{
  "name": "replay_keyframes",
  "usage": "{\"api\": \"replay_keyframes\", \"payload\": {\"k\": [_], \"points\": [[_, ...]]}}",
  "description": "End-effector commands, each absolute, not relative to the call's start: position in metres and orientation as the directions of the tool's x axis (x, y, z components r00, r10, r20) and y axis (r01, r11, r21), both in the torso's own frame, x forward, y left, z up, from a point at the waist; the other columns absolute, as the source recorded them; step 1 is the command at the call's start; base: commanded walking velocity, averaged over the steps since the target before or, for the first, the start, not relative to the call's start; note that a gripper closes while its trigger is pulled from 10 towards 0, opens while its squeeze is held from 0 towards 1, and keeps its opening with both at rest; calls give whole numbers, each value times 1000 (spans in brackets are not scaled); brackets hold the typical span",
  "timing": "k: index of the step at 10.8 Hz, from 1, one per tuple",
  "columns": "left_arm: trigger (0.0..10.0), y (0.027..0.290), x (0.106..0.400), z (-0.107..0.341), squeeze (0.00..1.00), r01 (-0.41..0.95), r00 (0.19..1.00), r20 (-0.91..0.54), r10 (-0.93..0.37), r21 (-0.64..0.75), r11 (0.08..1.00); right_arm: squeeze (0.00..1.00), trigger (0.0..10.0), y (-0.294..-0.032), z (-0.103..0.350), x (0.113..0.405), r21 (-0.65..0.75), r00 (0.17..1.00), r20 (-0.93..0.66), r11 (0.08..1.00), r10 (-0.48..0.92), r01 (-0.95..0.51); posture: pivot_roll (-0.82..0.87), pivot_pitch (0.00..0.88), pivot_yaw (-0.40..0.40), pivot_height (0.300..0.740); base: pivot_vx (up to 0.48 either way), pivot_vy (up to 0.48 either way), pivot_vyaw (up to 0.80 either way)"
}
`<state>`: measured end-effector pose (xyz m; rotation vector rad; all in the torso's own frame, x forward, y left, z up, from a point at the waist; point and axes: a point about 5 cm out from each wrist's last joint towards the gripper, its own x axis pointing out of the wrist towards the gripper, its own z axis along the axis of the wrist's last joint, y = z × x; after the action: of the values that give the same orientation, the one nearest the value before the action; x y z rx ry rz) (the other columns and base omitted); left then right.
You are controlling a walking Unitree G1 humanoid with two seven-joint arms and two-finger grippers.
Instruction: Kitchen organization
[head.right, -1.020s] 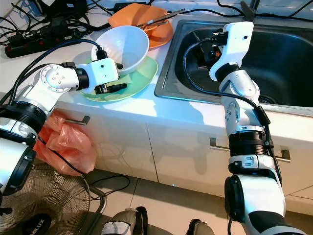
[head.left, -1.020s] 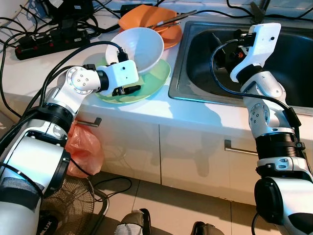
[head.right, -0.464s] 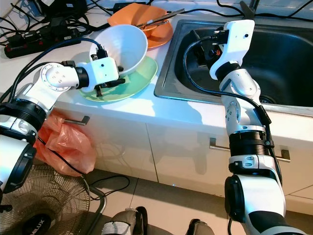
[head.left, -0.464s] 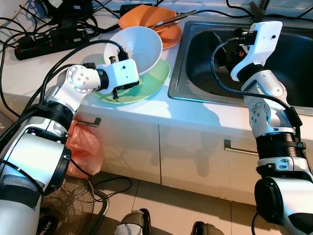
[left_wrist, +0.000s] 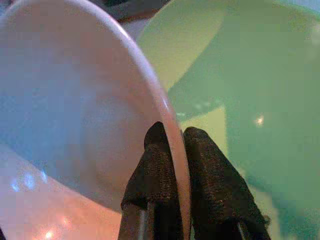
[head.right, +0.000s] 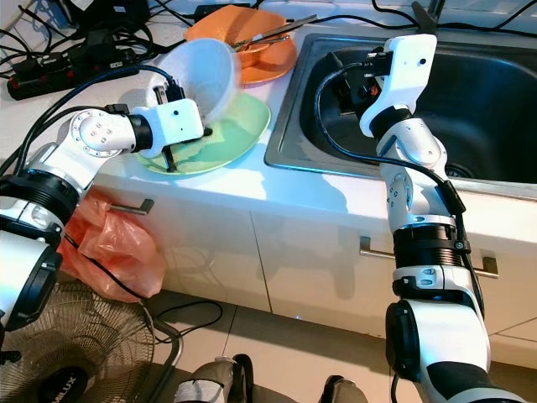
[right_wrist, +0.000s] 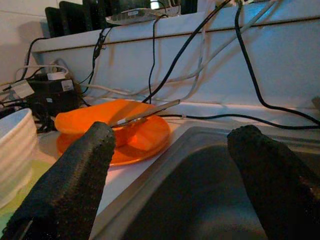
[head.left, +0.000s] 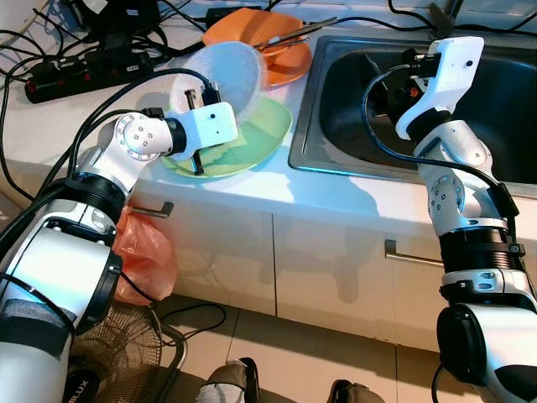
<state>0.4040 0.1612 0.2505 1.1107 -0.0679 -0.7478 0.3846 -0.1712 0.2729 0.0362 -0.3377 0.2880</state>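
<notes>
Lifting the white bowl off the green plate looks like the step in hand, and the left gripper has its two fingers pinched shut on the bowl's rim, one finger inside and one outside. The bowl is tipped up on edge above the plate, its far side blurred in the eye views, so it is probably swinging. Since the hold is on a thin rim only, the bowl could pivot between the fingers; I judge it best to move slowly, keep the bowl's weight hanging below the pinch, and carry it clear of the plate's edge before turning toward the sink just beside the plate.

The right gripper waits over the sink, on the side nearer the plate, with its fingers spread wide and nothing between them. It looks across the sink's rim at the orange plate with a utensil lying across it, just behind the green plate. A second hand under the bowl may steady it, though that is only a judgement.

Whether the bowl's lower edge touches the green plate cannot be told; the gripper body covers that spot. The sink's far end is cut off by the frame, and its drain is hard to make out. Cables and a power strip lie on the counter beyond the plate.
</notes>
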Motion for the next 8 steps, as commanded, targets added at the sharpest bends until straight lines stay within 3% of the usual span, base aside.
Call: {"api": "replay_keyframes", "payload": {"k": [1, 4, 6, 8], "points": [[0, 165, 405, 252, 0, 491, 772, -309, -556, 845, 211, 0, 10000, -173, 274, 384, 1, 904, 333, 958, 269, -286, 132, 147, 93, 740, 0, 0, 0], [0, 163, 406, 253, 0, 372, 817, -245, -522, 916, 152, 0, 10000, -173, 274, 385, 9, 904, 325, 955, 279, -298, 133, 142, 91, 740, 0, 0, 0], [0, 160, 407, 253, 0, 201, 856, -173, -487, 980, 5, 0, 10000, -170, 276, 385, 32, 897, 319, 942, 307, -334, 132, 139, 88, 740, 0, 0, 0], [0, 150, 407, 261, 0, 22, 853, -36, -521, 999, -33, 0, 10000, -162, 278, 384, 141, 877, 300, 892, 375, -430, 130, 134, 80, 740, 0, 0, 0]]}}
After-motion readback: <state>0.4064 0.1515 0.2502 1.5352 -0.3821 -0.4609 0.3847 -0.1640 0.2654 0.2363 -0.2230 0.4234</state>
